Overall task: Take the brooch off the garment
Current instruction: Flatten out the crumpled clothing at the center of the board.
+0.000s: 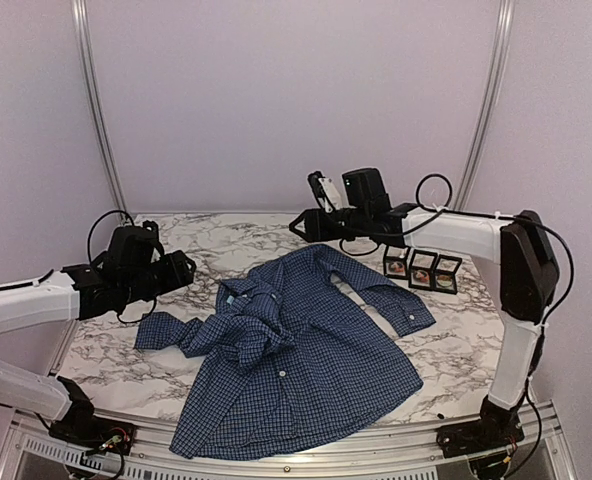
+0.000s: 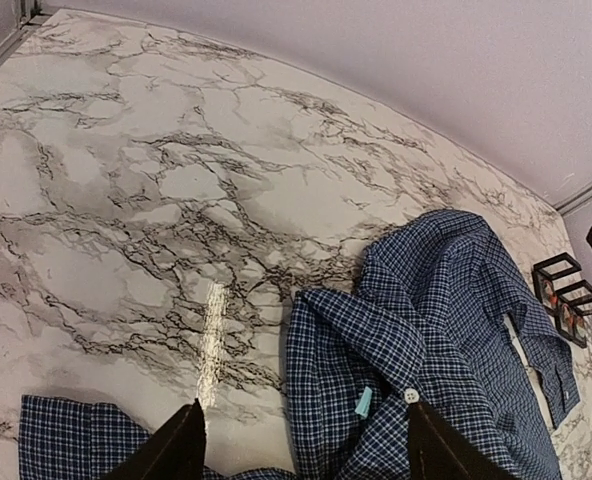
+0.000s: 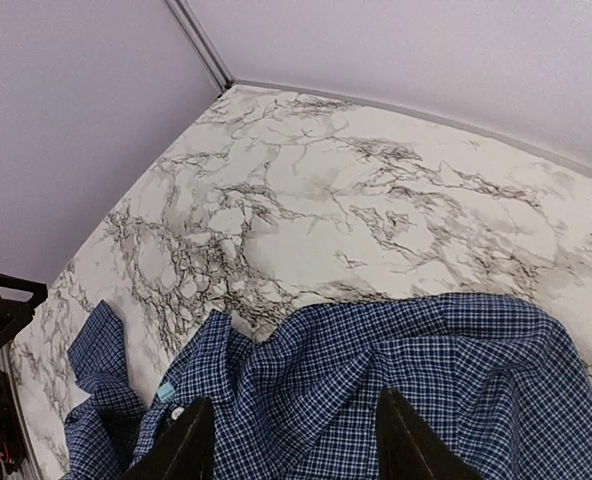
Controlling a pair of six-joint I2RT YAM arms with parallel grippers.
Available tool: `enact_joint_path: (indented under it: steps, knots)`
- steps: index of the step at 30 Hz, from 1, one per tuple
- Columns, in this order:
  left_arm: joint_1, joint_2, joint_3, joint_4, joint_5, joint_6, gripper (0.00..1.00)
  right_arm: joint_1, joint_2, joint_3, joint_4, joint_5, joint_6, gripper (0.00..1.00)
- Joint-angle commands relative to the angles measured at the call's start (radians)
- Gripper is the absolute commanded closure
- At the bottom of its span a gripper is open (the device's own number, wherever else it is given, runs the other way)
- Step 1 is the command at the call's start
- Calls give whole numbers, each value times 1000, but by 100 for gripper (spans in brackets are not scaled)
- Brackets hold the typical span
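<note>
One checked shirt (image 1: 296,360), three black boxes (image 1: 421,268), left end effector (image 2: 301,440) apart, right end effector (image 3: 296,430) apart.

— What colour is the shirt (image 1: 296,370)?
— Dark blue with a small, pale-lined check. It has white buttons (image 1: 282,374) and a teal label (image 2: 363,402).
— And the tabletop (image 1: 456,350)?
— White marble pattern with grey-black veins. The three little boxes (image 1: 422,268) are black-framed, with red-orange inside.
</note>
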Motion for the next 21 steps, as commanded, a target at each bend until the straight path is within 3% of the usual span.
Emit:
enact_joint_path:
  steps: [1,9,21]
  knots:
    - [99,123,20,72,208,-26,34,86,122,143,-144,51,-115,48]
    - [151,421,171,97,369,2,44,187,175,214,-205,89,-126,48]
    - [150,639,308,24,387,35,51,192,37,0,-150,93,-80,47]
